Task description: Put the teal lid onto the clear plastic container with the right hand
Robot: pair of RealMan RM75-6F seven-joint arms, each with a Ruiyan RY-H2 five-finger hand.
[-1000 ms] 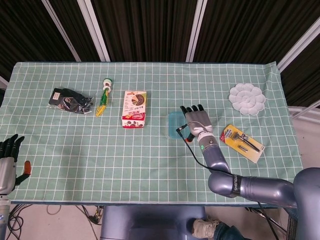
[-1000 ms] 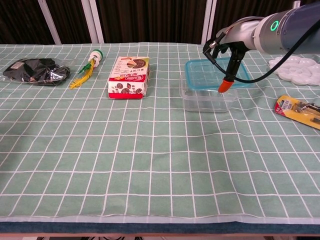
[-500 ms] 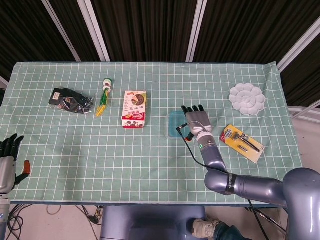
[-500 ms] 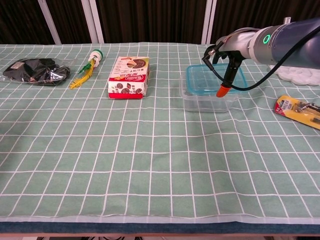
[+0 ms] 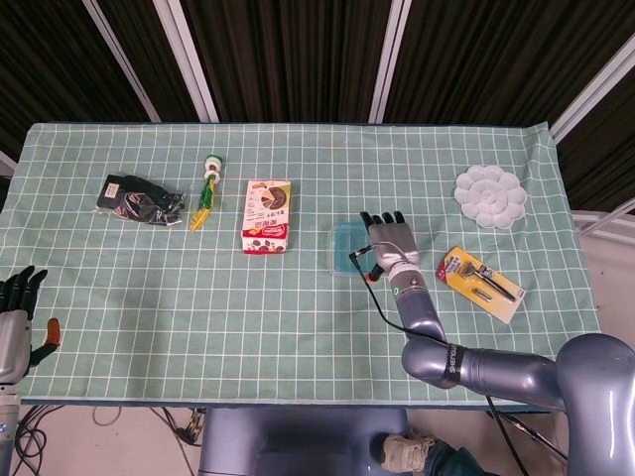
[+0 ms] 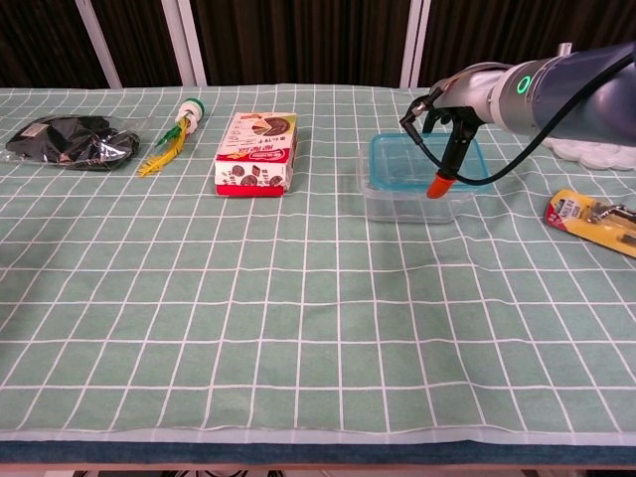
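— Well, where was the teal lid [image 6: 425, 159] seen?

— It was seen lying on top of the clear plastic container [image 6: 409, 195], near the middle of the bench [image 6: 298, 328], which was covered with a green checked cloth. In the chest view the lid appeared roughly level over the container's rim; whether it was fully seated could not be told.

— And the right hand [image 5: 389, 241]?

— It was held over the lid, back upward, fingers stretched out flat across the lid's right part. In the chest view its orange-tipped thumb [image 6: 438, 183] was pointed down at the container's front edge. The lid was gripped; whether the fingers pressed it down could not be made out.

— The left hand [image 5: 16, 307]?

— It was seen only in the head view, at the lower left edge, off the bench, fingers apart and nothing held.

— What else was laid out?

— A snack box [image 5: 268, 215] was placed left of the container, a green-and-yellow item [image 5: 205, 189] and a dark packet [image 5: 140, 199] further left, a white palette [image 5: 490, 195] at the far right, and a carded tool pack [image 5: 482, 283] just right of the hand.
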